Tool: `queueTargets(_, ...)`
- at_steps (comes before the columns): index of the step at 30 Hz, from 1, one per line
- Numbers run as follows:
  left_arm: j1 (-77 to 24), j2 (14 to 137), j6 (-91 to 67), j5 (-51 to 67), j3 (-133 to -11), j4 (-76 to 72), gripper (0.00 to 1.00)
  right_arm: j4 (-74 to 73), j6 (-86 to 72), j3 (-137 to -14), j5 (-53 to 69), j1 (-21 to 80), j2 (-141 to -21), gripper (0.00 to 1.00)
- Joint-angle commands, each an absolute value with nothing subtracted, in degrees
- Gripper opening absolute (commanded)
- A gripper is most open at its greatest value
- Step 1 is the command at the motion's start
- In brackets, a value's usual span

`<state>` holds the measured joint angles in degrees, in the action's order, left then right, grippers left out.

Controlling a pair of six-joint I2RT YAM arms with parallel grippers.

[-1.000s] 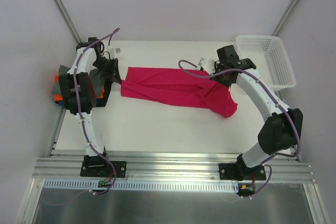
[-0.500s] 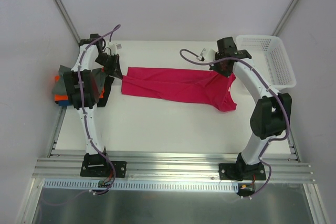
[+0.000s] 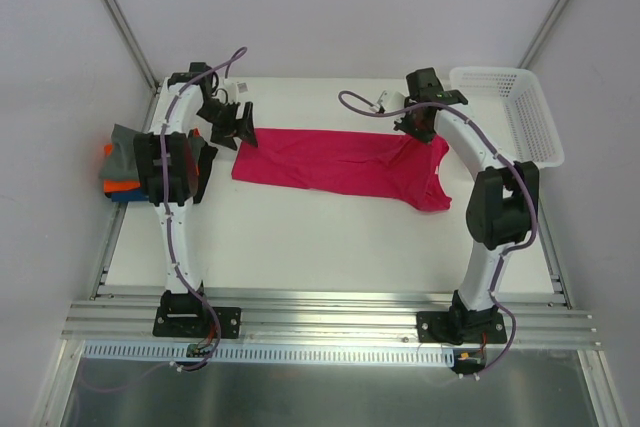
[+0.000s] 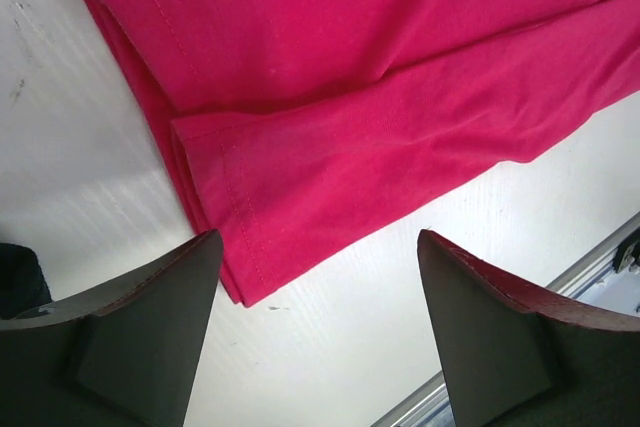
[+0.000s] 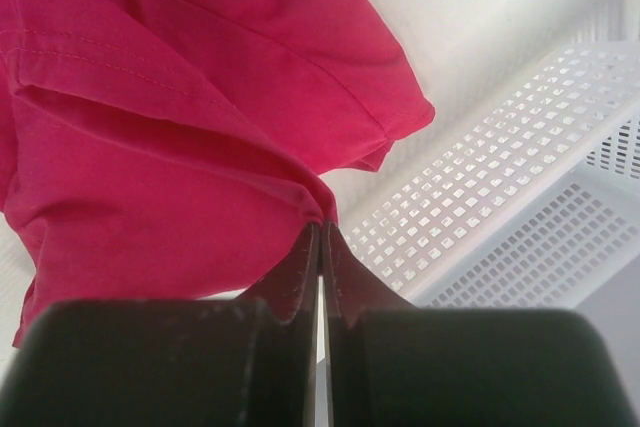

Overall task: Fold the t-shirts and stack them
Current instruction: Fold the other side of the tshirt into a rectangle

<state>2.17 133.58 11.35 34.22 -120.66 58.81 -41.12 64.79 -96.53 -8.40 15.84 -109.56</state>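
You have one magenta-red cloth t-shirt point(image 3: 330, 160) out on the one white table point(image 3: 300, 237). At the table's left edge you can count three folded cloth shirts in a single pile: one grey point(image 3: 122, 137), one orange point(image 3: 118, 185), one blue point(image 3: 125, 196). One of the arms hides part of that pile, so you cannot tell if there are more. One white plastic lattice basket point(image 3: 520, 117) sits at the far right corner. There are two arms and two black two-finger claws, the left claw point(image 3: 240, 130) and the right claw point(image 3: 418, 129).

stack of folded t-shirts point(image 3: 120, 157): partly hidden behind left arm point(image 3: 165, 167) | magenta t-shirt point(image 4: 400, 77): cut off by both wrist views' edges | basket point(image 5: 480, 177): cropped at right
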Motion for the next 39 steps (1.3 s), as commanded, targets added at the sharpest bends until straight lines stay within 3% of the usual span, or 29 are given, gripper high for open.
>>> queueTargets(1, 2.3, 127.7, 10.8, 37.2, -120.2, 59.2, 0.79, -40.6, 65.0, -99.7, -9.5, 15.6, -109.6, 0.01)
queueTargets(13, -4.1, 129.6, 10.5, 40.3, -115.2, 59.2, 0.75, -38.4, 65.4, -100.4, -10.7, 15.2, -114.2, 0.03)
queueTargets(14, -4.2, 129.6, 10.4, 40.5, -114.9, 59.3, 0.75, -38.0, 65.0, -100.5, -11.4, 15.1, -114.5, 0.11)
queueTargets(16, -4.3, 129.2, 9.9, 40.7, -114.3, 59.2, 0.75, -37.5, 64.6, -100.4, -14.8, 15.3, -115.4, 0.43)
queueTargets(18, -4.6, 128.6, 9.8, 40.9, -114.2, 59.2, 0.75, -36.7, 63.3, -99.1, -17.5, 15.6, -113.9, 0.53)
queueTargets(19, -4.7, 128.3, 9.8, 41.0, -114.2, 59.2, 0.75, -35.8, 61.5, -97.4, -17.8, 15.5, -110.9, 0.65)
queueTargets(22, -5.0, 127.8, 9.7, 41.2, -114.4, 59.3, 0.75, -38.2, 57.6, -96.2, -17.6, 15.6, -104.4, 0.75)
queueTargets(26, -6.0, 128.1, 9.7, 41.0, -114.7, 59.3, 0.76, -51.5, 51.4, -95.3, -12.7, 15.1, -99.1, 0.76)
queueTargets(29, -6.4, 128.4, 9.6, 41.0, -114.6, 59.2, 0.76, -62.5, 44.3, -93.3, 2.7, 12.1, -98.5, 0.75)
queueTargets(36, -7.7, 129.5, 11.1, 38.9, -115.0, 59.6, 0.76, -66.1, 35.3, -82.1, 31.1, 2.4, -100.9, 0.68)
queueTargets(39, -8.1, 130.4, 11.6, 38.7, -115.1, 59.8, 0.76, -67.2, 36.1, -82.3, 34.5, 0.7, -104.2, 0.63)
